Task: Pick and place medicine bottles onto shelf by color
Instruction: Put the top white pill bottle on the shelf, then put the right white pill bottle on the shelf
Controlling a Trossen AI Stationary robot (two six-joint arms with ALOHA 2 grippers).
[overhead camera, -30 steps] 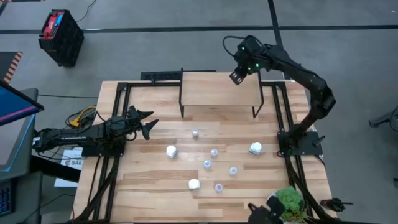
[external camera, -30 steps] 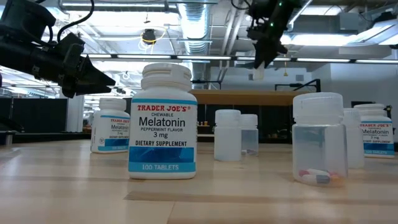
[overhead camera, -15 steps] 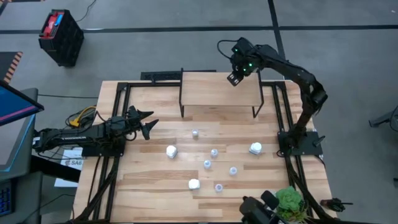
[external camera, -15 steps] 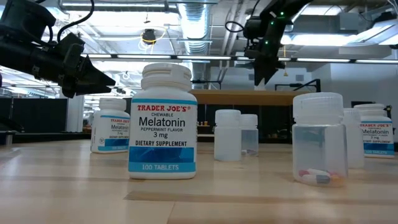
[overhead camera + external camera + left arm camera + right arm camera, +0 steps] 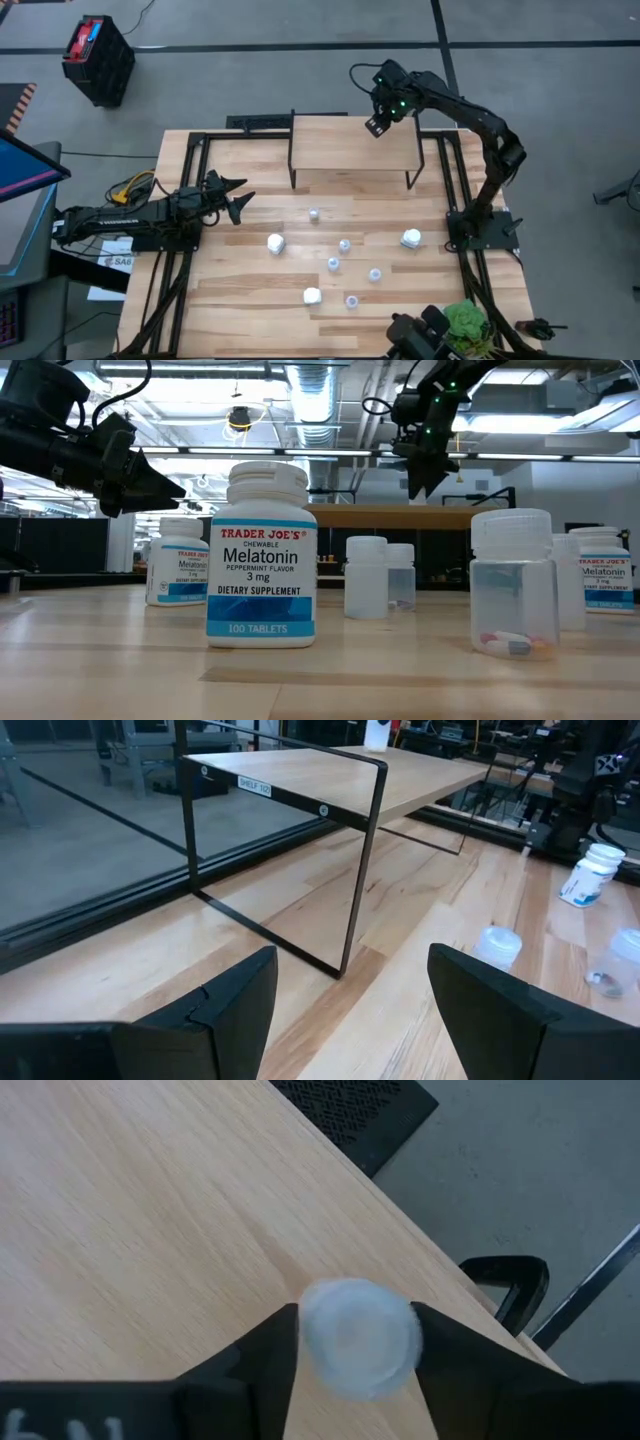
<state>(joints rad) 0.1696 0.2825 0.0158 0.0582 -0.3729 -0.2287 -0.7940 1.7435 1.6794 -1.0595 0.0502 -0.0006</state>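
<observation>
Right wrist view: right gripper (image 5: 355,1342) loosened around small pale-capped translucent bottle (image 5: 358,1337) on light-wood, black-legged shelf (image 5: 130,1230); left gripper (image 5: 237,197) open, idle.

Melatonin bottle (image 5: 262,555) stands nearest (label legible); right pincer (image 5: 423,482) hangs above the shelf (image 5: 400,515).

The shelf (image 5: 352,142), a light-wood board on thin black legs, carries one pale-topped bottle (image 5: 358,1338) upright near its far right corner. Three white bottles (image 5: 275,242) and five smaller translucent ones (image 5: 344,245) stand scattered on the worktop.
</observation>
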